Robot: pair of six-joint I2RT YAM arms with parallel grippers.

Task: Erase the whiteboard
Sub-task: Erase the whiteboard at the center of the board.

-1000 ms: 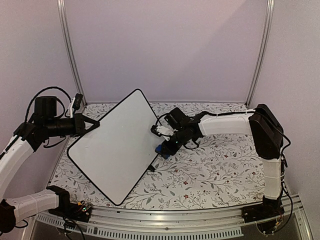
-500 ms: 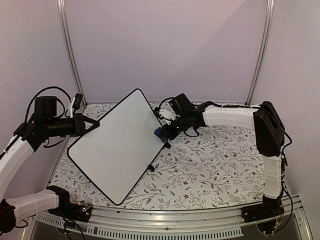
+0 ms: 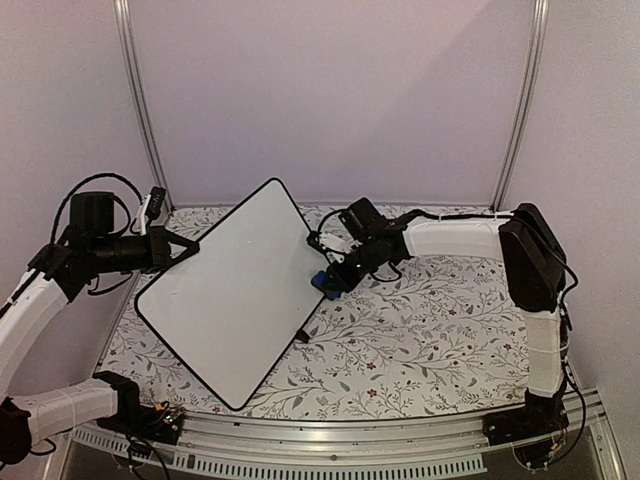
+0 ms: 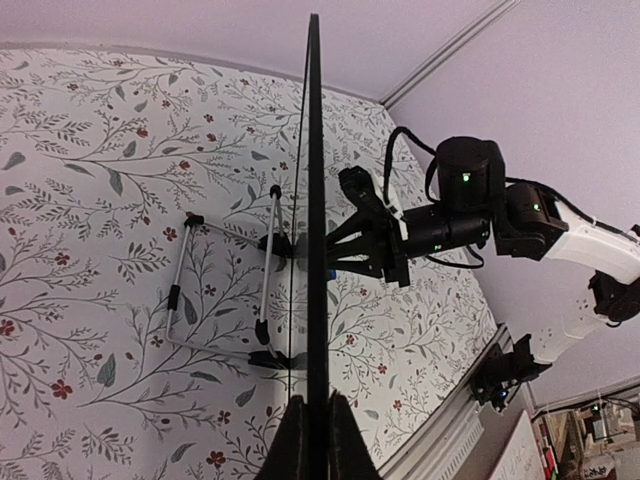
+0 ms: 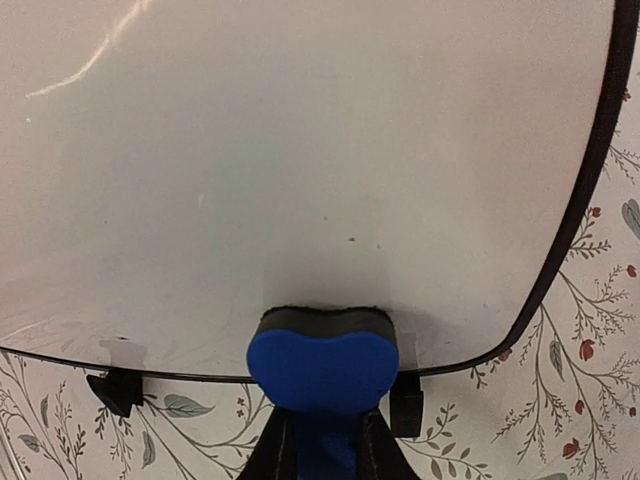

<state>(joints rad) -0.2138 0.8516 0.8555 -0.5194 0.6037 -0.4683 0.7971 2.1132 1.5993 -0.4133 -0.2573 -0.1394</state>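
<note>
Now we wipe: our left pincer [image 4: 312, 430] is clamped on the rim of the whiteboard [image 3: 225, 290], holding it tilted over the left side of the bench [image 3: 430, 340]. Our right pincer [image 5: 322, 448], closed on a blue eraser [image 5: 322, 368], presses it near the board's right edge. Only faint specks show; next, we judge, comes a firm sweep across them without shoving the board.

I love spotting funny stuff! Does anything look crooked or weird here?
Yes: the whiteboard sits crooked, turned cornerwise over the table, its edge pinched by the left gripper. The right gripper holds a blue eraser against it. No writing shows on it.
</note>
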